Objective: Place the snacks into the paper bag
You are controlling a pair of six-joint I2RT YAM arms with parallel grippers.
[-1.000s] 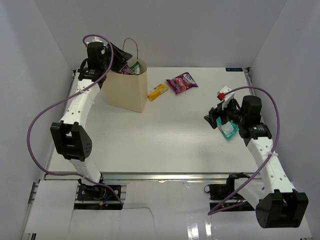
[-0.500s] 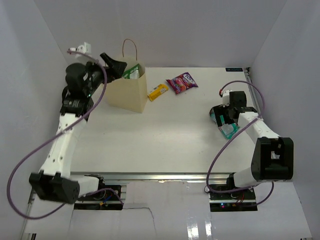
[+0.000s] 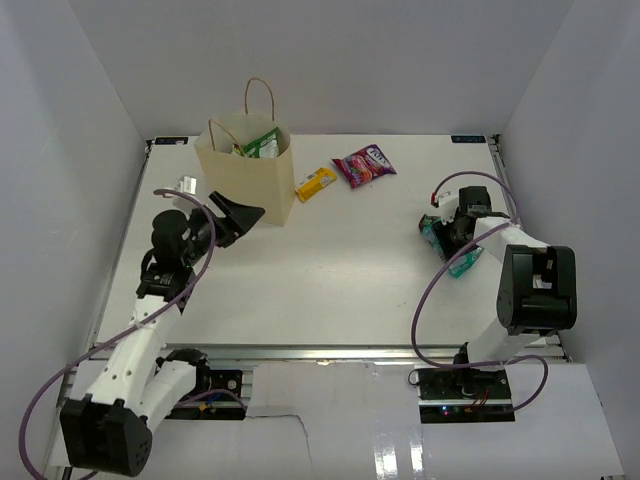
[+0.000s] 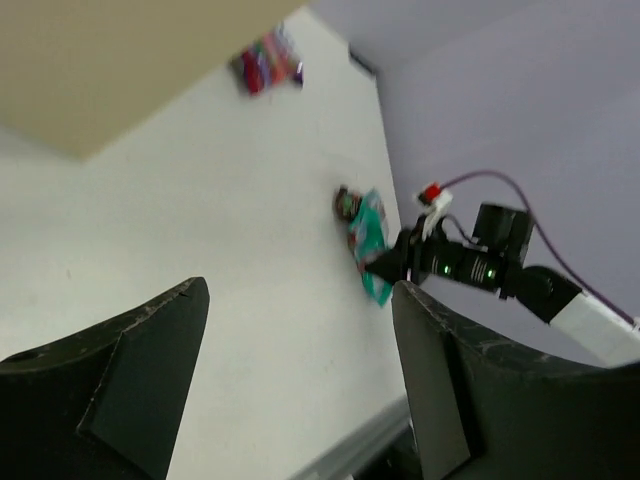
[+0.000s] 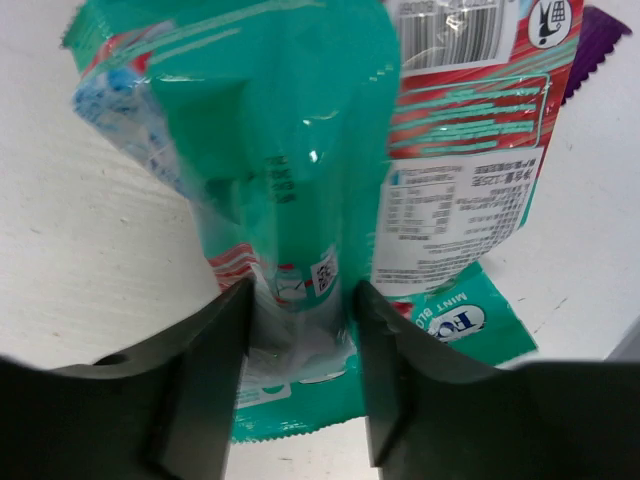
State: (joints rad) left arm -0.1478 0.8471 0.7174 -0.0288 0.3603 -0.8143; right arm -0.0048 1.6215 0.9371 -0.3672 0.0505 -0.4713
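The paper bag [image 3: 243, 178] stands upright at the back left, with a green packet [image 3: 262, 145] showing in its mouth. A yellow bar [image 3: 315, 183] and a pink packet [image 3: 364, 165] lie on the table to its right. My left gripper [image 3: 240, 214] hangs open and empty [image 4: 300, 390] just in front of the bag [image 4: 120, 60]. At the right edge my right gripper [image 3: 447, 233] is down on the teal packet [image 3: 457, 258], its jaws pinching a raised fold of that packet [image 5: 300, 200]. A purple packet corner [image 5: 600, 30] peeks from under it.
White walls close in the table [image 3: 320, 270] on the left, back and right. The right arm's purple cable [image 3: 430, 290] loops over the table's right side. The metal rail [image 3: 320, 352] runs along the near edge.
My left arm has pulled back from the bag's mouth and come down in front of the bag, jaws open. My right gripper has dropped onto the teal packet and narrowed its jaws on it.
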